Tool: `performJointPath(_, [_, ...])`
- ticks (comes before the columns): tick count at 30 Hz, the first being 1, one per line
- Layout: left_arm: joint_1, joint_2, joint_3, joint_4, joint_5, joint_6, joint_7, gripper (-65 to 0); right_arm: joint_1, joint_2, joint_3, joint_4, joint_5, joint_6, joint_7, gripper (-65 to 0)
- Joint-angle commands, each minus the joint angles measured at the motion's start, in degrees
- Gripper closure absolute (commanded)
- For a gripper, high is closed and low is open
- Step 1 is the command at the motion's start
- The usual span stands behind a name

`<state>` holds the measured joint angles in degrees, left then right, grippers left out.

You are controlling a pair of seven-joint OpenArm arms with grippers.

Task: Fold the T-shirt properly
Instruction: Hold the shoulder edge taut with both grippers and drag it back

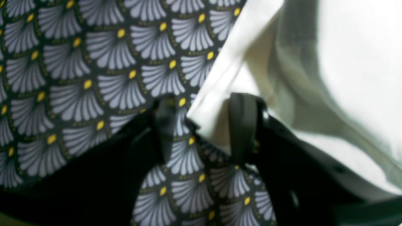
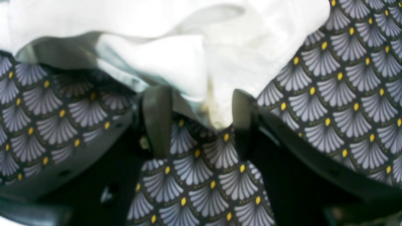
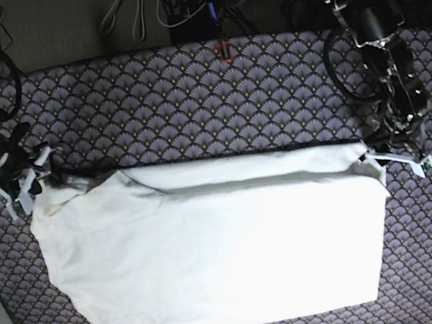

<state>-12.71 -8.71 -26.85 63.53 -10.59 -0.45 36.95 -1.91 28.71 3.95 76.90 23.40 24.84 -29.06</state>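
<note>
T-shirt (image 3: 214, 253) on fan-patterned tablecloth (image 3: 191, 108)

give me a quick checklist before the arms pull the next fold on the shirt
1. Left claw around the T-shirt corner: ok, the hem edge lies between its open fingers.
2. Right claw around cloth: ok, a bunched fold sits between its open fingers.
3. Both claws shut on the cloth: not ok, both gape.
4. Shirt lying flat: not ok, ridge along the far edge, crumpled near corner.
5. Patterned tablecloth free for the fold: ok.
6. One layer or two in each claw: cannot tell.
</note>
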Motion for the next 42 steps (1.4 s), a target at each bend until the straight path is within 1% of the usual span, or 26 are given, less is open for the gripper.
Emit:
performJointPath(1, [-1.0,-0.4,0.1,0.4,-0.3,-0.1,-0.2,-27.2,0.8,1.1,0.3,0.8,0.6,0.0,1.2,-31.4])
performJointPath(4, [-1.0,-0.3,0.1,0.3,-0.4,-0.1,-0.2,-26.7,0.8,1.1,0.3,0.8,0.6,0.0,1.3,-31.2])
performJointPath(6, [-0.9,-0.2,0.1,0.3,-0.4,-0.2,-0.2,-22.7,0.8,1.0,0.3,0.8,0.6,0.0,1.3,-30.6])
performJointPath(11, [-0.9,-0.1,0.1,0.0,-0.4,-0.2,0.2,-1.3,0.8,1.0,0.2,0.8,0.6,0.0,1.3,-21.2])
performJointPath(12, [-0.9,0.0,0.1,-0.5,-0.4,-0.2,0.2,0.0,0.8,0.9,0.2,0.8,0.6,0.0,1.3,-19.1])
performJointPath(14, [-0.9,0.0,0.1,-1.9,-0.4,-0.2,0.1,-1.0,0.8,0.9,0.2,0.8,0.6,0.0,1.3,-14.5])
performJointPath(19, [-0.7,-0.1,0.1,-1.8,-0.4,-0.2,0.9,-0.4,0.8,1.0,0.2,0.8,0.6,0.0,1.2,0.0])
performJointPath(23, [-0.2,-0.1,-0.2,3.3,-0.4,-0.2,4.2,-0.4,0.4,1.2,0.5,1.2,0.6,0.3,1.3,0.0])
performJointPath(27, [0.8,0.1,-0.3,8.4,-0.5,-0.2,7.5,-0.4,0.3,1.8,0.7,1.2,0.6,3.7,1.1,0.0])
performJointPath(29, [1.2,0.1,-0.3,10.7,-0.5,-0.2,9.2,-0.4,0.2,1.9,0.7,1.2,0.6,4.8,1.1,0.0])
performJointPath(33, [2.1,0.1,-0.4,13.9,-0.5,-0.2,12.1,-0.4,-2.3,2.4,1.5,3.3,0.7,4.9,1.3,0.0])
performJointPath(37, [4.2,0.0,-0.4,17.5,-0.5,-0.2,12.9,-0.4,-6.5,2.0,4.8,9.5,0.7,6.7,1.1,0.0])
performJointPath(42, [7.0,0.0,-0.4,21.2,-0.5,-0.2,12.9,-0.4,-10.3,2.2,7.4,14.8,0.7,6.9,1.1,0.0])
